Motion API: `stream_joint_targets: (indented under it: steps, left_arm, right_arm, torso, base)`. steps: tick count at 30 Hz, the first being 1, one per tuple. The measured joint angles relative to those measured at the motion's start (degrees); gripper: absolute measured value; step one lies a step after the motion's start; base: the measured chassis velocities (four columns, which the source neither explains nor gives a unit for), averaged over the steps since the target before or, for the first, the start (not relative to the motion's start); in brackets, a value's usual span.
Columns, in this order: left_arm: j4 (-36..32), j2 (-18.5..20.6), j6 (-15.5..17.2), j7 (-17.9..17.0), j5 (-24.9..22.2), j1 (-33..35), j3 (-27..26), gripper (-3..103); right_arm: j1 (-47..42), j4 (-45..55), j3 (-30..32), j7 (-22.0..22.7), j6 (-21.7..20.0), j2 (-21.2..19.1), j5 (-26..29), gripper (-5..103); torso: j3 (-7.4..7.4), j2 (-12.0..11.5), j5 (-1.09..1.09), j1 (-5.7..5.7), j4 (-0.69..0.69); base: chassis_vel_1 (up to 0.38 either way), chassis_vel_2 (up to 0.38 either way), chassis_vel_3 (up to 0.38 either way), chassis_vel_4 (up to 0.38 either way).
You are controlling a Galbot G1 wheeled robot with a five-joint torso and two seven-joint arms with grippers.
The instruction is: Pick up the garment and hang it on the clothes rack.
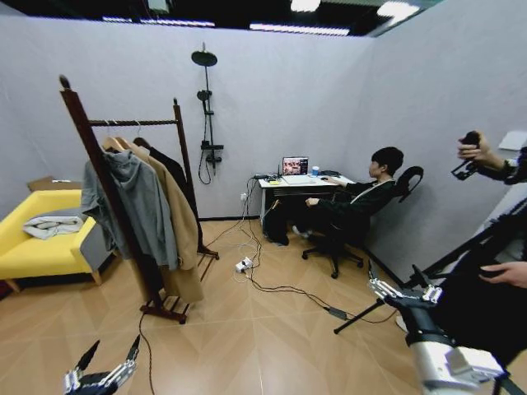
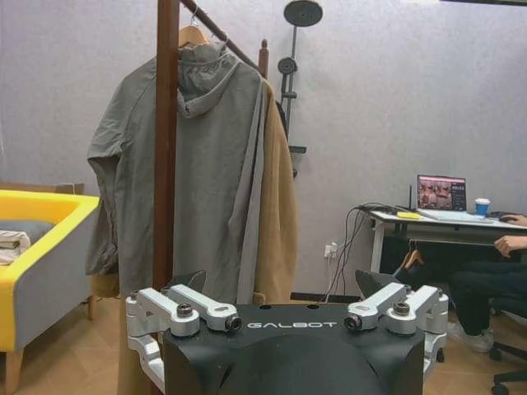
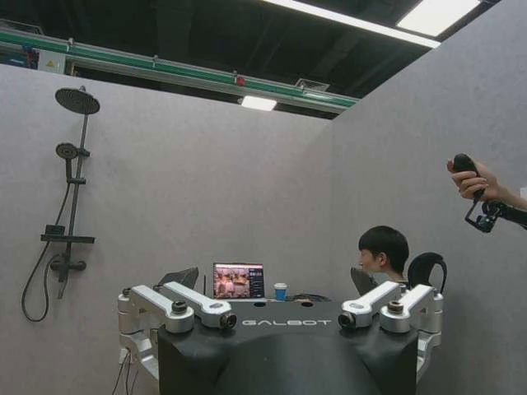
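Three garments are seen on the clothes rack at left: a grey hooded jacket, a tan coat and, farthest, the black garment, so hanging appears done. The left gripper, near and low, and the right gripper are spread wide and empty.

The word "GALBOT" is showing in pale capitals on the black body of the left gripper. The same word "GALBOT" is showing on the black body of the right gripper. The laptop screen is showing nothing legible.
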Motion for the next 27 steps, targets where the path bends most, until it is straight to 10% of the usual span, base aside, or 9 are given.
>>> stream_joint_targets:
  steps: [27]
  left_arm:
    - [0.0,0.0,0.0,0.1,0.0,0.0,0.0,100]
  right_arm:
    - [0.0,0.0,0.0,0.0,0.0,0.0,0.0,100]
  torso:
    - [0.07,0.1,0.09,0.08,0.01]
  base:
    - [-0.158,-0.14,0.153,0.146]
